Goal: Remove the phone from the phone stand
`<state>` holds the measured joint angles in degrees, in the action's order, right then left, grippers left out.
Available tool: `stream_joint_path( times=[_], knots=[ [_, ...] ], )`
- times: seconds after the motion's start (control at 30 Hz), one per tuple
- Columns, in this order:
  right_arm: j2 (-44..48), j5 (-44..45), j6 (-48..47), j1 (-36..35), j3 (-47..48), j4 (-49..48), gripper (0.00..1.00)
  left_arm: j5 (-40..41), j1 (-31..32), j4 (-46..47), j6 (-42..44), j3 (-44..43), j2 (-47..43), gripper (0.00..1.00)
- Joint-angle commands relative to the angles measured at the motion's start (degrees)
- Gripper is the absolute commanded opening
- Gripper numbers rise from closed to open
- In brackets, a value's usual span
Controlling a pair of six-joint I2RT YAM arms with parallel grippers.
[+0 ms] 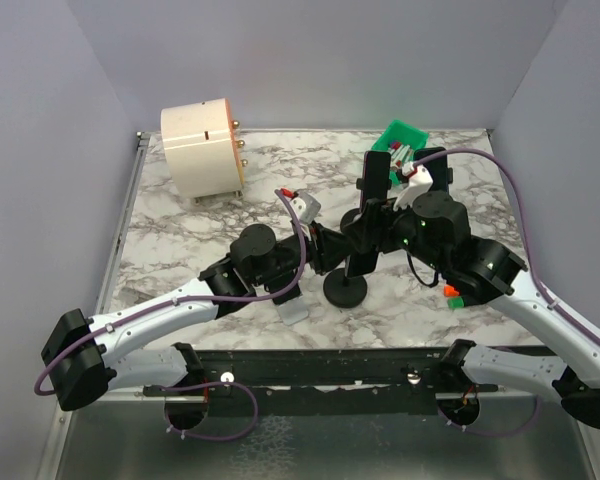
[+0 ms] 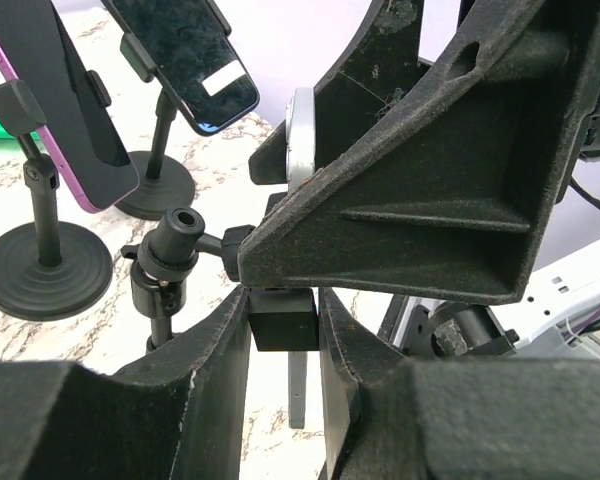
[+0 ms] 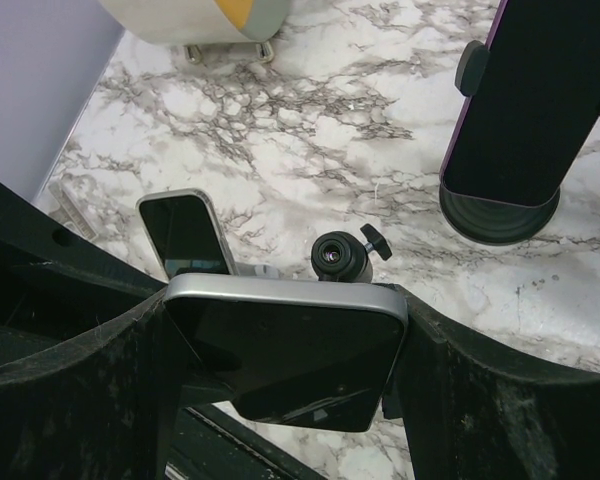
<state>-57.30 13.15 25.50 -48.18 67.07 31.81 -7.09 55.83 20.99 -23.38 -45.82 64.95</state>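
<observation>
- Right wrist view: the right gripper (image 3: 288,372) is clenching the phone (image 3: 280,345) across its silver-rimmed edges, with one finger pressing on each side. The ball-head of the phone stand (image 3: 342,258) is showing just beyond the phone's far edge, above the marble table (image 3: 310,110). This view is not showing whether the phone is sitting in the cradle or hanging clear of it. A purple-cased phone (image 3: 530,90) is standing on a separate stand at upper right, apart from the grasp.
- Left wrist view: the left gripper (image 2: 283,325) is pinching a black block of the phone stand between both fingers, apparently bracing it. The right gripper is looming above, and the phone's silver edge is peeking out of its hold, higher than the block.
- Top view: both arms are meeting at mid-table over the stand's round black base. The held phone is buried among the grippers there and is hard to pick out.
- Step in hand, as I judge it: a two-handed hold, with one arm gripping the phone and the other steadying the stand.
- Next move, as I judge it: the right arm should be letting go of the phone while the left arm is holding the stand down. The path needs to be keeping clear of the neighbouring purple-cased phone.
</observation>
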Motion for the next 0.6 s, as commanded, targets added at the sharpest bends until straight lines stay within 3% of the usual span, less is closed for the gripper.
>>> stream_joint_path(
  times=[0.0, 0.1, 0.17, 0.2, 0.57],
  knots=[
    [1.3, -1.7, 1.2, -0.3, 0.4, -1.3, 0.71, -1.9, 0.0, 2.1, -0.6, 1.0, 0.0, 0.00],
    [1.1, -1.6, 1.5, -0.3, 0.9, 0.1, 0.82, -1.5, 0.0, 2.6, -0.9, 1.2, 0.2, 0.00],
    [1.5, -1.4, 1.6, -0.3, 0.6, 0.4, 0.97, -1.4, 0.0, 2.9, -1.0, 1.3, 0.2, 0.00],
    [1.8, -1.4, 1.6, -0.3, 0.5, 0.4, 1.00, -1.3, 0.0, 3.0, -1.1, 1.5, 0.2, 0.00],
    [1.5, 1.0, 2.3, -0.3, 1.5, 1.2, 1.00, 1.1, 0.0, 3.8, -3.0, 2.0, -0.5, 0.00]
  ],
)
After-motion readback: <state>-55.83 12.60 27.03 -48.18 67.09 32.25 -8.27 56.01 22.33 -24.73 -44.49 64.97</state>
